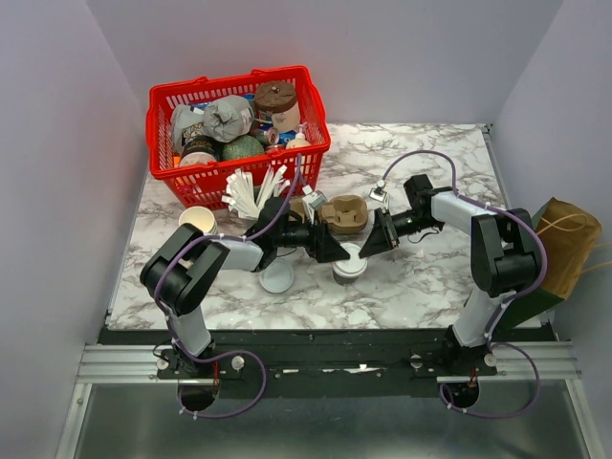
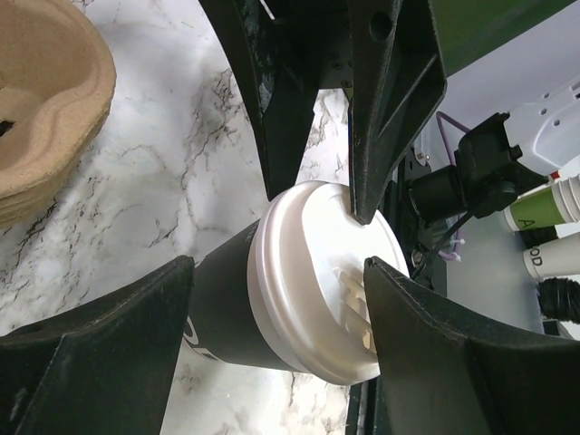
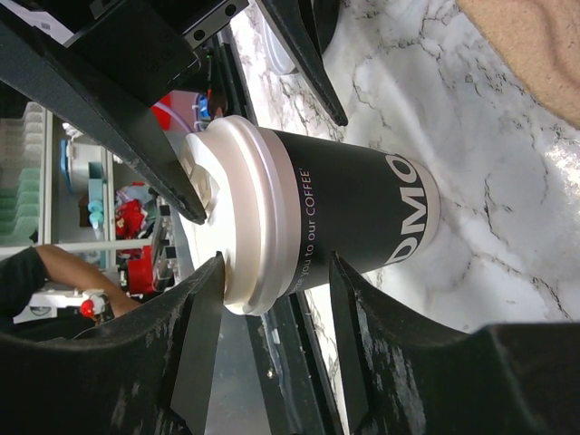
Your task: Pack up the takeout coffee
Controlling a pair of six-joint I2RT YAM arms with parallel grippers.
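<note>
The takeout coffee (image 1: 350,265) stands upright on the marble worktop (image 1: 430,277), about midway between its left and right edges and closer to the near edge than the far one. Its body is dark with white lettering, and a white lid (image 2: 313,272) sits on top.

The left hand (image 1: 337,251) reaches in from the left with its jaws spread wide. One finger (image 2: 435,344) meets the lid's top and the other (image 2: 109,353) stands off the dark body.

The right hand (image 1: 371,244) comes from the right, roughly half spread. One fingertip (image 3: 207,299) lies against the lid's top and the other (image 3: 358,308) sits beside the body. I cannot tell whether this hand truly pinches the cup.

Just behind the cup rests a brown pulp carrier (image 1: 346,215). A loose white lid (image 1: 277,277) lies to the left, near the near edge. A red basket (image 1: 161,134) fills the far left corner, and a brown paper bag (image 1: 564,239) stands past the right edge.
</note>
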